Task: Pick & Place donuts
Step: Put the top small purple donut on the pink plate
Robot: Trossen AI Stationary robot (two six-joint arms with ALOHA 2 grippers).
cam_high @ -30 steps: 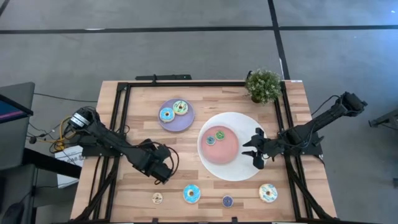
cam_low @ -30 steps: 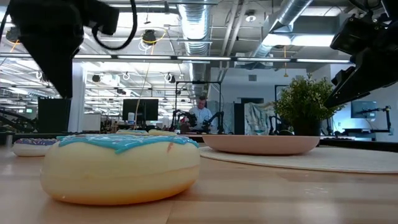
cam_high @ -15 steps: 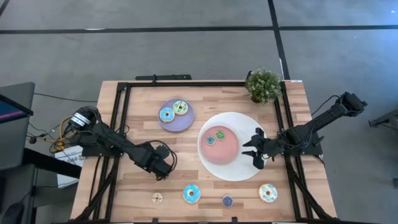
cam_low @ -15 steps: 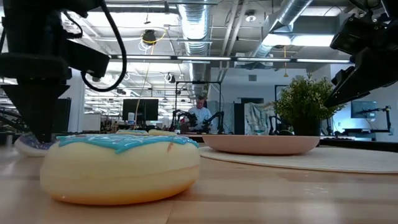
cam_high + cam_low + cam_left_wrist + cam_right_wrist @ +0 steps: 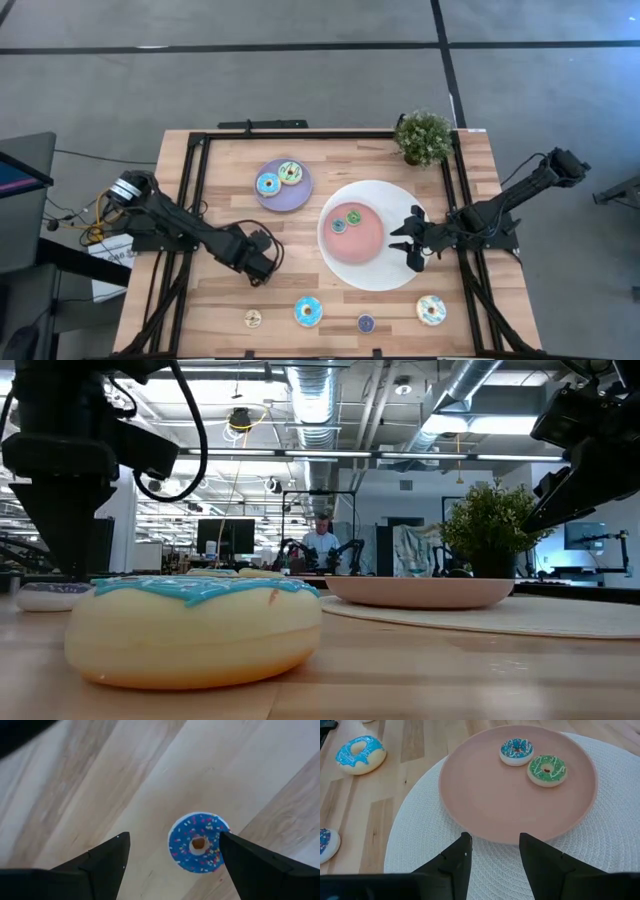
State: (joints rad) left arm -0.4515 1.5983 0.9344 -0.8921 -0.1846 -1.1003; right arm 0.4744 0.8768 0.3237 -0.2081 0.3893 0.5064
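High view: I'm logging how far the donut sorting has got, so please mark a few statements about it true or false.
1. The pink plate holds two mini donuts. True.
2. The lilac plate is empty. False: two donuts sit on it.
3. A blue donut lies on the bare table, on no plate. True.
4. The right gripper grips a donut. False: it is open and empty, beside the pink plate.
5. The left gripper is over the pink plate. False: it is open over bare wood.

left gripper [image 5: 258, 268]: low, fingers [image 5: 102, 862] spread | right gripper [image 5: 411, 243]: fingers [image 5: 456, 854] parted, hovering
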